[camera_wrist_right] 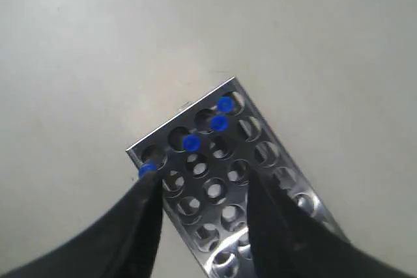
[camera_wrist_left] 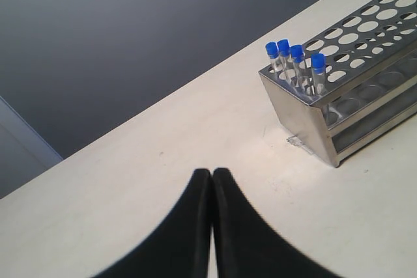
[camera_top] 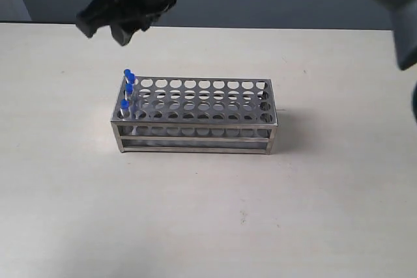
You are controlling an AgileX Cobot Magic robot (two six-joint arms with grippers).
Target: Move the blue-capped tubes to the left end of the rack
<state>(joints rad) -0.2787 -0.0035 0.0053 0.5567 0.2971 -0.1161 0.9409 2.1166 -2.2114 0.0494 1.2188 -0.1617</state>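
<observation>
Exterior view: one rack (camera_top: 195, 122) stands on the table (camera_top: 273, 213), and we count four blue-capped tubes (camera_top: 128, 89), all upright in holes at its left end. Every other hole looks empty. The right tool (camera_top: 107, 29), as we take it to be, hangs above and behind that end, apart from the caps.

Left wrist view: the left tool (camera_wrist_left: 212, 174) is closed, its two fingers pressed together with nothing between them. It is held up over bare table, well apart from the rack (camera_wrist_left: 365, 63). The four tubes (camera_wrist_left: 296, 53) again show in the end row.

Right wrist view: looking down on the rack (camera_wrist_right: 215, 190), the right tool (camera_wrist_right: 202, 183) stands open and empty. The blue caps sit well below the fingertips (camera_wrist_right: 151, 187).

We judge the placing step finished, with no tubes left to move. The next move calls for lifting the right tool straight up and away without brushing the caps.
</observation>
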